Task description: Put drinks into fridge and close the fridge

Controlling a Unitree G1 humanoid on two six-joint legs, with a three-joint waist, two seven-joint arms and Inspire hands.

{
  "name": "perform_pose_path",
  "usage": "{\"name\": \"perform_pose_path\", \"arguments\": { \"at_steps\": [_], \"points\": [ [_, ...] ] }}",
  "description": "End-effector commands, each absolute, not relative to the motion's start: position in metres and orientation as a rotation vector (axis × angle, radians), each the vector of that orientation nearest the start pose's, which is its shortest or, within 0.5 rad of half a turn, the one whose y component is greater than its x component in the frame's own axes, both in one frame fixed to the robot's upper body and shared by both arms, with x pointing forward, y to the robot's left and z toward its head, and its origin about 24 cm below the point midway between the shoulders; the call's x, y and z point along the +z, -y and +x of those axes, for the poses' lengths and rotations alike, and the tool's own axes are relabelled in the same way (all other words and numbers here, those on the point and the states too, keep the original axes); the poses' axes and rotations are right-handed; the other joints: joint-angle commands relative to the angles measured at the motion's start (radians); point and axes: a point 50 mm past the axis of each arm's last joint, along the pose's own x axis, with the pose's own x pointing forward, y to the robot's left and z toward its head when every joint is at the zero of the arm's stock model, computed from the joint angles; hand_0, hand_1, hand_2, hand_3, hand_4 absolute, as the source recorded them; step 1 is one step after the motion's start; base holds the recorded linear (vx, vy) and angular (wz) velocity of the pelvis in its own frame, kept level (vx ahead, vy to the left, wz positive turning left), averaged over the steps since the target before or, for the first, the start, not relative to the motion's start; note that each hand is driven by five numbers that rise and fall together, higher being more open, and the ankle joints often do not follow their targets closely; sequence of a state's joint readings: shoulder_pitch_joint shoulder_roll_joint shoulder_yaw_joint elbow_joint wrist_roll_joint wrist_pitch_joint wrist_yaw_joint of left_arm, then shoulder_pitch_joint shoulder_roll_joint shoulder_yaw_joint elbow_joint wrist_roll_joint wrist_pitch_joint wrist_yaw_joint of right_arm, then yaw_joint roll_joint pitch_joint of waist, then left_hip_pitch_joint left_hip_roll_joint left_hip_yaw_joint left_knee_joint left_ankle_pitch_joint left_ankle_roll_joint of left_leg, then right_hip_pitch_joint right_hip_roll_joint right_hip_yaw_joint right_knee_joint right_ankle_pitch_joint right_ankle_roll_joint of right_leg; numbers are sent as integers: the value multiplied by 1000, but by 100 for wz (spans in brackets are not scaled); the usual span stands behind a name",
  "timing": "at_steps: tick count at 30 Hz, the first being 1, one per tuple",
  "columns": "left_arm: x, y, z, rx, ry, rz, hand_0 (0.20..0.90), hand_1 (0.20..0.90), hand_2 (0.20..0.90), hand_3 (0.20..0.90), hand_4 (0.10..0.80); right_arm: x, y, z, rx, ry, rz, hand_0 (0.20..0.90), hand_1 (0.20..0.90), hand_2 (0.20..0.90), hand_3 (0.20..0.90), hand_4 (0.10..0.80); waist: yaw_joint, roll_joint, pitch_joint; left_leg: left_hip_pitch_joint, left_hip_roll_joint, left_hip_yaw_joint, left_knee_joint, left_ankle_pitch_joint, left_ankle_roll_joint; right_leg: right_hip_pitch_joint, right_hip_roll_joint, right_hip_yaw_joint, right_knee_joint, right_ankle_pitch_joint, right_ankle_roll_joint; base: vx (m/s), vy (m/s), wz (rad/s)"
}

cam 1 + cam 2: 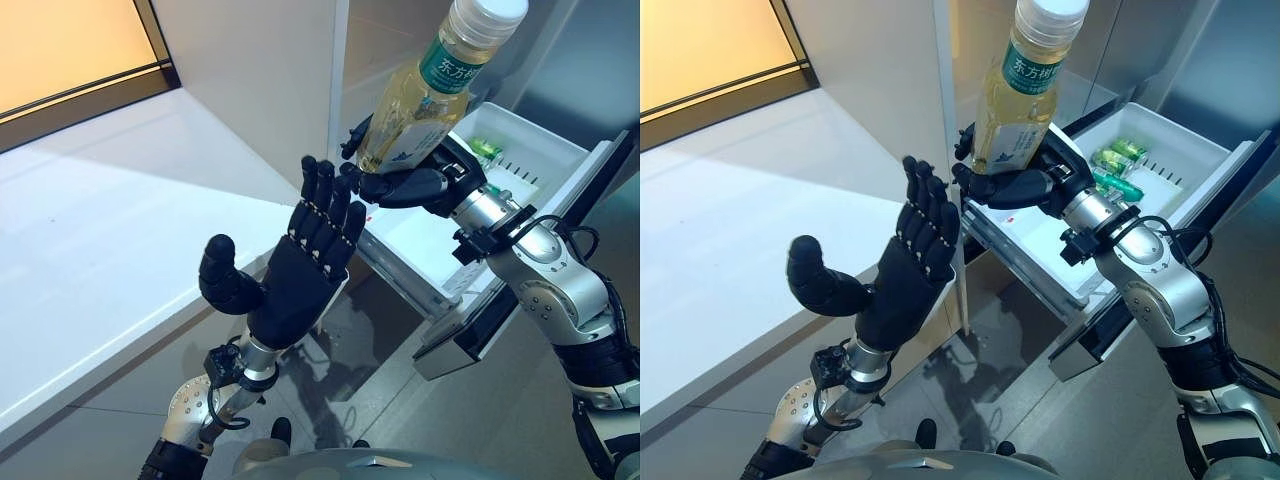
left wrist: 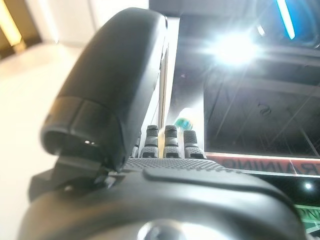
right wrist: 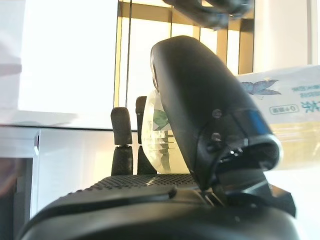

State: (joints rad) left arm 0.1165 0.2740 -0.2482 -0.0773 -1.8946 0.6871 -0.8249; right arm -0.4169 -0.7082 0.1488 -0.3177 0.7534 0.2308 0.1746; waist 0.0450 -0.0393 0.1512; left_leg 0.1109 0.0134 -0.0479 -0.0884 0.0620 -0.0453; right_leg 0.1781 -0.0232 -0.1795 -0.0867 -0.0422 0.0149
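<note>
My right hand is shut on a bottle of yellow drink with a white cap and a green label, and holds it upright above the open white fridge drawer. The bottle's base shows between the thumb and fingers in the right wrist view. My left hand is open, with straight fingers pointing up, held in the air just left of the bottle and apart from it. Green drinks lie at the back of the drawer.
The fridge's white side wall stands behind the hands. A white counter runs along the left, with a dark-framed window above it. The grey floor lies below the drawer.
</note>
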Motion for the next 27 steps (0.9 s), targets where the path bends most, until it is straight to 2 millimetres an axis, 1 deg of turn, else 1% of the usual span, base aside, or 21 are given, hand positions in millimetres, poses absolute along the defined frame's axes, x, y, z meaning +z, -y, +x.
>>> {"name": "perform_pose_path", "arguments": {
  "at_steps": [1,2,3,5,7,10,13,14,16,18,19,23,25,27],
  "points": [
    [60,-101,168,-1324,-204,-1888,900,900,900,900,800,294,177,263,572,788,-11,300,300,300,200,100,-2,-33,-93,19,-71,37,1,-91,73,-69,-4,62,14,96,33,0,0,0],
    [42,-101,161,-1296,-272,-1838,900,900,900,900,800,295,181,263,561,791,-14,300,300,300,200,100,-2,-34,-92,17,-70,40,1,-90,74,-71,-4,61,14,98,34,0,0,0],
    [28,-101,156,-1274,-308,-1793,900,900,900,900,800,296,183,263,557,791,-16,300,300,300,200,100,-3,-34,-92,15,-69,43,1,-89,73,-72,-3,62,14,99,34,0,0,0],
    [6,-105,146,-1258,-360,-1708,900,900,900,900,800,297,187,263,548,791,-18,300,300,300,200,100,-5,-32,-94,13,-69,46,1,-88,73,-75,-2,64,12,99,35,0,0,0],
    [-14,-112,136,-1221,-424,-1605,900,900,900,900,800,298,192,264,544,789,-21,300,300,300,200,100,-6,-31,-95,11,-68,49,1,-87,72,-76,-2,65,12,99,36,4,21,-6],
    [-39,-122,120,-1184,-520,-1501,900,900,900,900,800,299,196,265,540,787,-27,300,300,300,200,100,-8,-26,-96,6,-66,51,1,-85,72,-81,-2,70,10,100,37,8,31,-7],
    [-53,-128,110,-1100,-593,-1472,900,900,900,900,800,297,200,265,535,779,-29,300,300,300,200,100,-10,-21,-101,7,-65,50,1,-93,70,-79,2,77,8,92,40,48,27,-7],
    [-61,-133,106,-1047,-637,-1435,900,900,900,900,800,298,201,265,534,774,-27,300,300,300,200,100,-10,-21,-102,1,-65,54,1,-83,70,-86,0,76,9,100,40,45,32,-9],
    [-77,-140,98,-907,-747,-1364,900,900,900,900,800,297,204,266,540,756,-17,300,300,300,200,100,-12,-19,-104,5,-63,55,1,-90,69,-81,3,78,7,92,41,58,28,-7],
    [-98,-153,89,-750,-834,-1226,900,900,900,900,800,295,205,264,563,732,-3,300,300,300,200,100,-15,-20,-107,0,-62,60,1,-90,68,-85,4,79,5,91,41,0,0,0],
    [-105,-158,86,-691,-873,-1146,900,900,900,900,800,293,206,263,573,719,0,300,300,300,200,100,-17,-21,-108,-2,-61,62,1,-89,68,-87,5,79,4,91,41,0,0,0],
    [-124,-192,87,-424,-940,-804,900,900,900,900,800,284,207,258,616,654,4,300,300,300,200,100,-26,-22,-109,-13,-59,69,1,-83,66,-95,7,80,3,91,43,0,0,0],
    [-129,-202,88,-354,-945,-688,900,900,900,900,800,280,207,257,621,634,4,300,300,300,200,100,-30,-22,-111,-15,-59,71,1,-82,66,-97,7,79,4,90,44,0,0,0],
    [-140,-215,82,-213,-976,-566,900,900,900,900,800,267,209,256,628,592,16,300,300,300,200,100,-38,-24,-112,-19,-60,77,1,-79,66,-102,6,79,5,90,47,31,19,-4]
  ]
}}
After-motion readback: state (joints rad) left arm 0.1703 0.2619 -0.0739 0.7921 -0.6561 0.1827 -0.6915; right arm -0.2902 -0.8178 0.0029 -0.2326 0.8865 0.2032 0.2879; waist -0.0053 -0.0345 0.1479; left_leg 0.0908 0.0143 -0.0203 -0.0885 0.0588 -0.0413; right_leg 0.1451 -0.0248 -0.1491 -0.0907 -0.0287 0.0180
